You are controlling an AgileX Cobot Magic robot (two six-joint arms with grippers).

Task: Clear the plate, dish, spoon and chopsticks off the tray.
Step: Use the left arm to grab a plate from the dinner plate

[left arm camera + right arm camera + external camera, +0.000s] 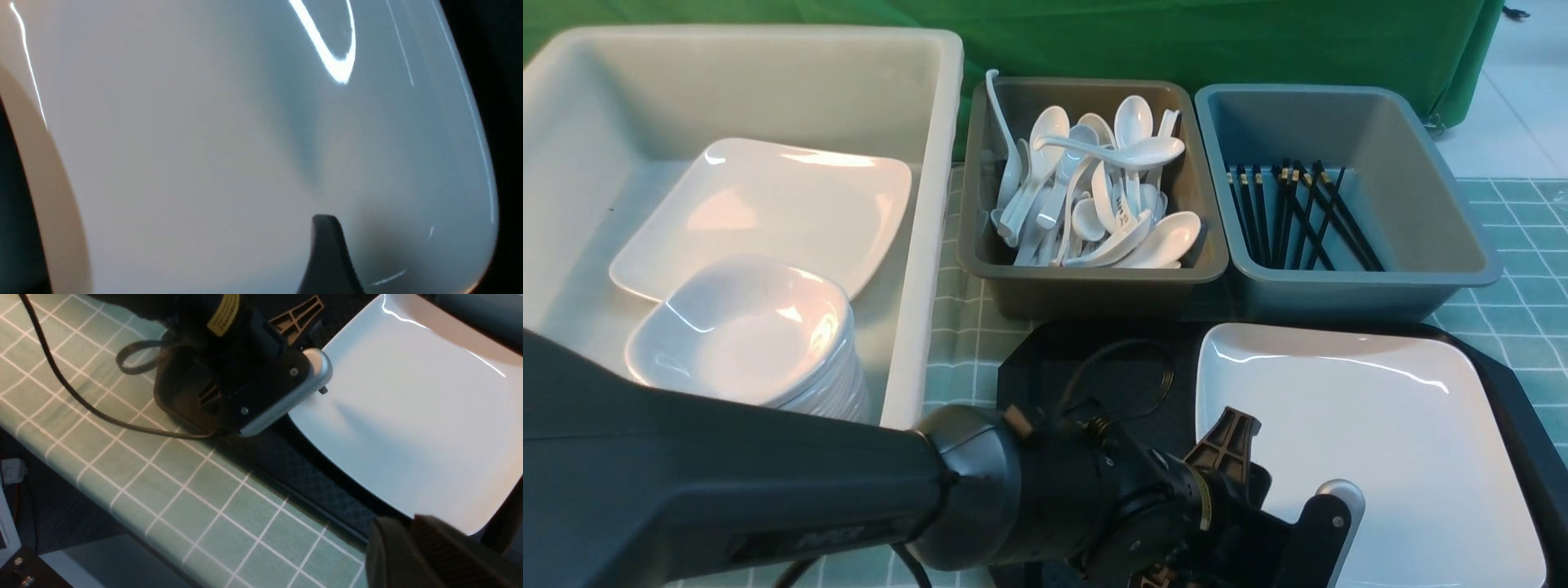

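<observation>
The large white square plate (1372, 441) lies on the black tray (1094, 359) at the front right and is the only thing I see on it. My left gripper (1241, 482) reaches across from the left to the plate's left edge. Its jaws stand open, and one dark finger (327, 257) rests over the plate (204, 143). My right gripper (470, 535) is still, high above the table, jaws a little apart and empty. Small dishes (743, 327), spoons (1094, 188) and chopsticks (1298, 212) lie in the containers behind.
A big white tub (915, 245) at the left holds another square plate (768, 204) and the dish stack. Behind the tray stand a brown-grey bin (1086, 286) of spoons and a blue-grey bin (1445, 245) of chopsticks. The green checked cloth (184, 477) ends close to the tray's near rim.
</observation>
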